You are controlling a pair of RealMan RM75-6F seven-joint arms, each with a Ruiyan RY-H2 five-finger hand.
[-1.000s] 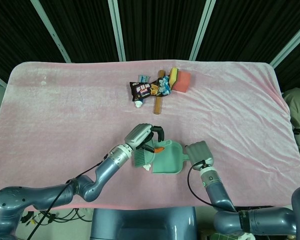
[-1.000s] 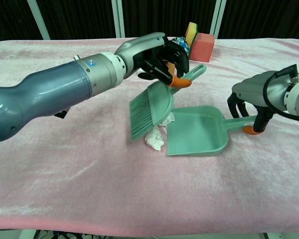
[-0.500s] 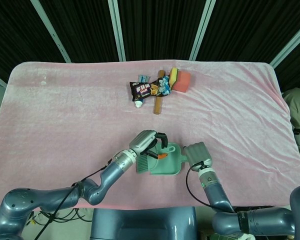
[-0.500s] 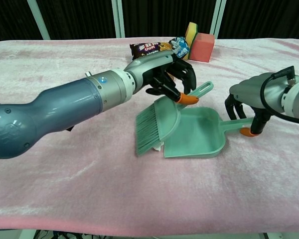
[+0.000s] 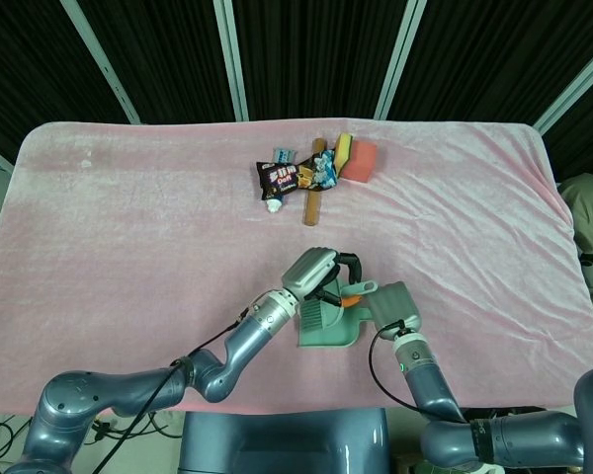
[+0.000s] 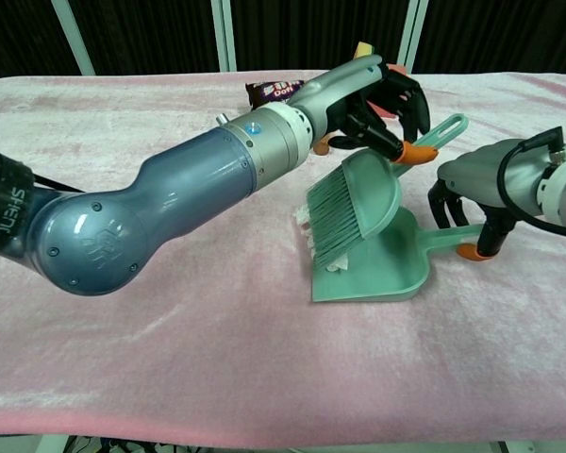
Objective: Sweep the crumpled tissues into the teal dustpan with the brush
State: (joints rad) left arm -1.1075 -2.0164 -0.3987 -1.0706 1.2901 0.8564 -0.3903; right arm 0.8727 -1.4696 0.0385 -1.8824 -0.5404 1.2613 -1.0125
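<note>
Near the front edge of a table draped in a pink cloth [image 5: 128, 227], slightly right of centre, 2 grey robot arms meet over a teal dustpan [image 6: 387, 269]. From the left, the left hand [image 6: 373, 94] reaches across with its dark fingers curled around the handle of a teal brush [image 6: 358, 193], holding it at a slant so the handle points up and to the right. The bristles point down and left and sit inside the open mouth of the dustpan, touching its floor at the left lip. At the bristle tips, small bits of white crumpled tissue [image 6: 305, 219] show in the chest view; most of the tissue is hidden behind the brush head, so how much lies inside the pan cannot be told. The dustpan rests flat on the cloth with its mouth facing left and its handle running right. The right hand [image 6: 476, 193] comes in from the right and grips that handle, its dark fingers wrapped down around it, with an orange fingertip [image 6: 469, 248] pressed near the handle's end. Far back on the table, well apart from the hands, lies a small cluster: a dark snack packet [image 5: 280, 177], a brown stick-shaped object [image 5: 314, 207], and a yellow sponge [image 5: 343, 147] just beside a pink block [image 5: 362, 160].
</note>
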